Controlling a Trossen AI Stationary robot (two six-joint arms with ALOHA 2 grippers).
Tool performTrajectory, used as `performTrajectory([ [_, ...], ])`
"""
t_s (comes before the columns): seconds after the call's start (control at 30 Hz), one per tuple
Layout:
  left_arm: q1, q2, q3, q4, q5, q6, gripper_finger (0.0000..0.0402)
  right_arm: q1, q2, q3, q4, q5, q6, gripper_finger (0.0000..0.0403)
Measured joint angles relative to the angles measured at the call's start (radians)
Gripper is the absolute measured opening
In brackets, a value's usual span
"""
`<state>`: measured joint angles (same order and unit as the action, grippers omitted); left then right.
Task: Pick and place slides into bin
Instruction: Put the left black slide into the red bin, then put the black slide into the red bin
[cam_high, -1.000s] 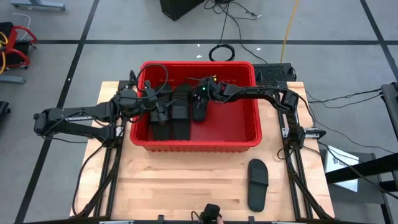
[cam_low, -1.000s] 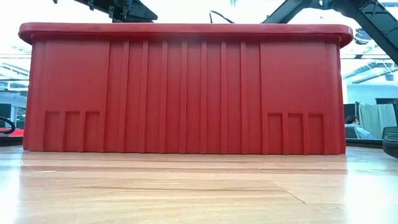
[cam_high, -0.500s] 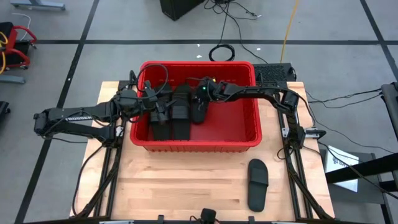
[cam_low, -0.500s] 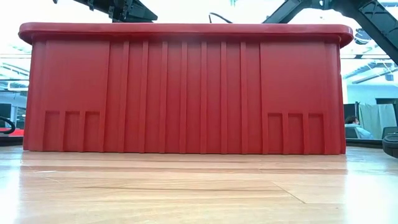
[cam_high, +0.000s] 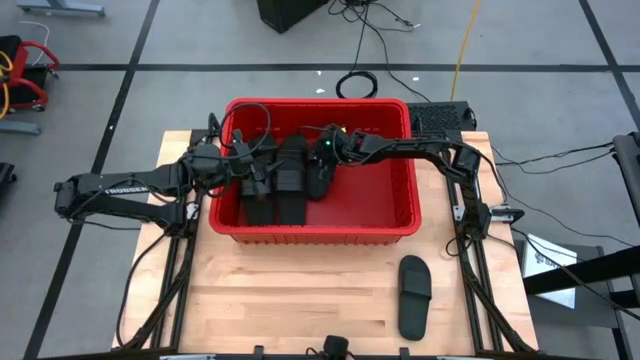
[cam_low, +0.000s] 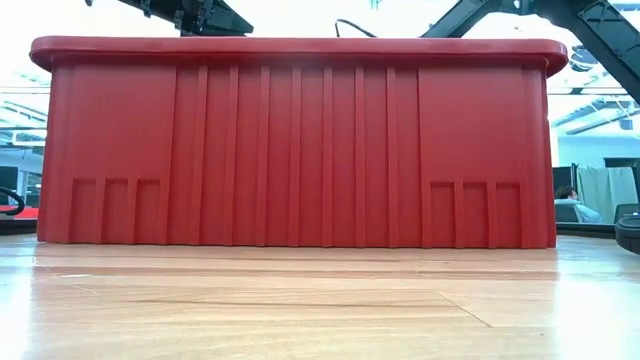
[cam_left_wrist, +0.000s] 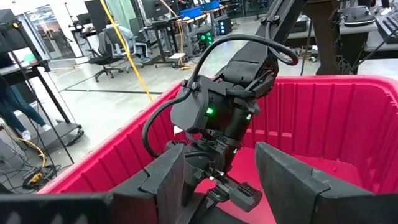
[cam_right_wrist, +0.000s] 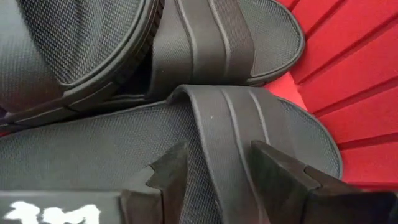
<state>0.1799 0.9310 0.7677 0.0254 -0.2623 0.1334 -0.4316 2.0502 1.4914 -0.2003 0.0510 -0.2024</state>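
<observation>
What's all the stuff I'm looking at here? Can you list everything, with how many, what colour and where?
Bin: one, red, at the back middle of the table.
Slides in the bin: black, packed in its left half; exact count unclear from above, at least three.
Slide on the table: one, black, lying in front of the bin toward the right.
Table: one, pale wood.
Cables: several, black and yellow, on the floor behind the table.
Office chairs: dark, in the room beyond, seen by the left wrist camera.
Left gripper: one, dark, above the bin over the slides, jaws open.
Right gripper: one, dark, inside the bin, jaws open astride a slide's strap.
</observation>
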Motion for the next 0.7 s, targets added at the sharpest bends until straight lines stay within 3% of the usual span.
performTrajectory([
  [0.27,0.000,0.000,0.000,0.000,0.000,0.004,0.0200,0.001,-0.062,0.000,-0.021,0.108,-0.044,0.0175],
  [0.53,0.000,0.000,0.000,0.000,0.000,0.004,0.0200,0.008,-0.123,0.000,-0.034,0.024,-0.042,0.0178],
  [0.7,0.000,0.000,0.000,0.000,0.000,0.004,0.0200,0.030,-0.160,0.000,-0.057,0.023,-0.045,0.0175],
])
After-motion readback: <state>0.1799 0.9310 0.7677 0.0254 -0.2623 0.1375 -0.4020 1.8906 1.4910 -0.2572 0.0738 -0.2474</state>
